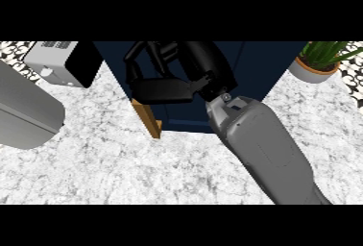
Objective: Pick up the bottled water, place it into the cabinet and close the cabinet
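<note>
Right hand (177, 65), fingers curled on nothing visible, sits at twelve o'clock against the cabinet (255, 62), seemingly pushing its door (147, 117) closed.

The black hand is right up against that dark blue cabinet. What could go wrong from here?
1. The right hand covers much of the cabinet front, so the bottled water cannot be seen; if it is not fully inside, closing may catch it.
2. The wooden door edge juts out beside the hand; fingers could get pinched as it swings.
3. The potted plant stands close by the cabinet; a wide forearm sweep might knock it.
</note>
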### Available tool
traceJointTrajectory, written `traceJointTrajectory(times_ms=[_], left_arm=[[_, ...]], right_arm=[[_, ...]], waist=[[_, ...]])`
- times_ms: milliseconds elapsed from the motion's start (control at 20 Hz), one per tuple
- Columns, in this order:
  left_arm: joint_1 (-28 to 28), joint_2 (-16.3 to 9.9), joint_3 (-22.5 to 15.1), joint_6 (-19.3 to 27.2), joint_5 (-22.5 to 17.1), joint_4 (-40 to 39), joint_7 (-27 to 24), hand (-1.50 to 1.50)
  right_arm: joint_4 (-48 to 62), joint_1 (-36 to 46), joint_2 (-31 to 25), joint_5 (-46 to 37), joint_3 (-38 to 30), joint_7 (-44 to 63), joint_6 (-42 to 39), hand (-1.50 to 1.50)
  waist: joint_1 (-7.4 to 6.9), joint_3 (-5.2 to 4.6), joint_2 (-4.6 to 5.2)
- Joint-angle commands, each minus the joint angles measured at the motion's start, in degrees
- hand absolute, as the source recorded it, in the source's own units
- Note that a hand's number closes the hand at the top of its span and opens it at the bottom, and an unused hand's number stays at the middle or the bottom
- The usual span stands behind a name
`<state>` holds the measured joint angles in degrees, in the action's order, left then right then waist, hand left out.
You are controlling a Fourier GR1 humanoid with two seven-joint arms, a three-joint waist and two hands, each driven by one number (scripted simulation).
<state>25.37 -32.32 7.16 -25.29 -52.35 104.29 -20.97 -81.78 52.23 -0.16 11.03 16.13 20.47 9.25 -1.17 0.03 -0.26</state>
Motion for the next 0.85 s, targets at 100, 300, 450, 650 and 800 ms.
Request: traceJointTrajectory(times_ms=[100, 300, 450, 650, 800], left_arm=[[-0.15, 1.03, -0.61, 0.04, 0.58, 2.24, 1.99, 1.5], [-1.84, -1.43, 2.34, -3.11, -2.72, -1.58, 2.76, 1.5], [-4.0, -0.43, 2.02, -3.47, -1.32, -3.37, 1.53, 1.5], [-3.72, -0.27, 1.09, -3.62, -1.76, -3.04, 2.53, 1.5], [-5.0, -0.61, 1.08, -2.43, -1.13, -2.08, 3.26, 1.5]], right_arm=[[15.84, 5.63, -1.61, 1.11, -6.54, -6.35, -4.33, 1.5], [19.7, 4.81, -0.04, -0.24, -3.42, -8.91, -1.86, 1.5], [21.53, 5.36, -1.34, -0.21, -4.34, -10.48, -1.24, 1.5], [23.94, 5.44, -3.01, -0.4, -4.97, -11.75, -2.07, 1.5], [24.85, 6.13, -2.8, 0.7, -5.52, -12.47, -3.28, 1.5]], waist=[[-0.74, -0.02, 0.74], [-0.84, -0.07, 0.94], [-0.68, -0.14, 1.16], [-1.09, -0.16, 1.37], [-1.01, -0.11, 1.3]])
